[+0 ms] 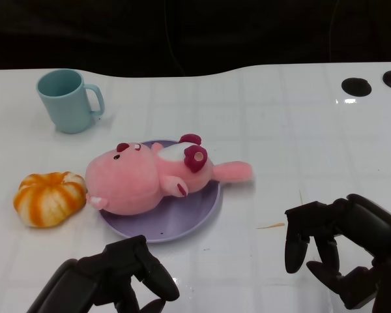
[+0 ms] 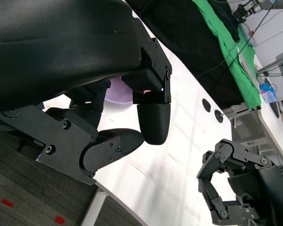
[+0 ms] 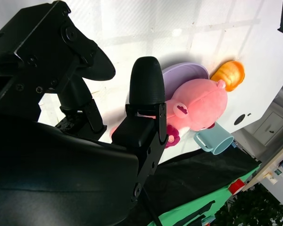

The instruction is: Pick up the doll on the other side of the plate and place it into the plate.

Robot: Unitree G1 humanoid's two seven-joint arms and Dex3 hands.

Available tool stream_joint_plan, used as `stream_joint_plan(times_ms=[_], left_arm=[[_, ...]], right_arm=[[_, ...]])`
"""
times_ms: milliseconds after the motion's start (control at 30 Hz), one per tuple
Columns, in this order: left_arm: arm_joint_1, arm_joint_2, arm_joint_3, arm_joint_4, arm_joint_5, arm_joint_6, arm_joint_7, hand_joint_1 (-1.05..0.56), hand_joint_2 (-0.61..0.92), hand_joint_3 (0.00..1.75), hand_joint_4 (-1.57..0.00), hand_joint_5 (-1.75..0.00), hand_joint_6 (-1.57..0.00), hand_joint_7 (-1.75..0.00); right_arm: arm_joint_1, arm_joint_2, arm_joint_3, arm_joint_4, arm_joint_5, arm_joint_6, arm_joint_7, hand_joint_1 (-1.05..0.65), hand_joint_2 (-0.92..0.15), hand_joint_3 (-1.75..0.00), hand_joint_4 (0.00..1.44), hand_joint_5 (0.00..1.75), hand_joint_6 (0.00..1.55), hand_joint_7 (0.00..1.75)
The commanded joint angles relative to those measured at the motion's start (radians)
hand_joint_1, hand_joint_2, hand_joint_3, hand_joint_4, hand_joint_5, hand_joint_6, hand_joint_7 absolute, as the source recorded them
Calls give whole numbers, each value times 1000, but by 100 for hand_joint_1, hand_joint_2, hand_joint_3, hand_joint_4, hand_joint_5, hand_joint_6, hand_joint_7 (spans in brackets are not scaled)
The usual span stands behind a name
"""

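Both black hands sat closest to the lens: the left hand [image 1: 114,277] at the lower left of the head view, the right hand [image 1: 342,244] at the lower right, each with fingers curled loosely and gripping nothing. Neither touched anything but air above the table [image 1: 300,130].

And the pink doll [image 1: 153,176] was lying on its side across the purple plate [image 1: 182,222], centre-left of frame, its head overhanging the left rim and one limb poking past the right rim onto the white surface. By the look of it, the placing was already done!

Plush, that doll, so I'd judge it light, soft and squashy, not slippery, nothing to break. The round body would be the best place to take hold; a thin limb would probably flop.

Outward from there: an orange pumpkin toy [image 1: 50,197] just left of the doll's head, a light-blue mug [image 1: 66,100] at upper left, well apart.

Much of the plate stayed hidden beneath the doll, and both wrist views were largely blocked by their own hands.
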Motion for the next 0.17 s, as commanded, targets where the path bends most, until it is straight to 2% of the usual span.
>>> stream_joint_plan(times_ms=[33,167], left_arm=[[11,16,14,20,-5,-27,-13,-20,71,85,-67,-170,-64,-137],[16,17,16,21,-6,-31,-11,-18,72,84,-68,-168,-64,-136]], right_arm=[[-7,-13,7,-5,-10,1,0,-1,-25,-140,89,174,84,132],[-9,-14,10,-10,-16,9,0,0,-25,-141,87,174,85,132]])
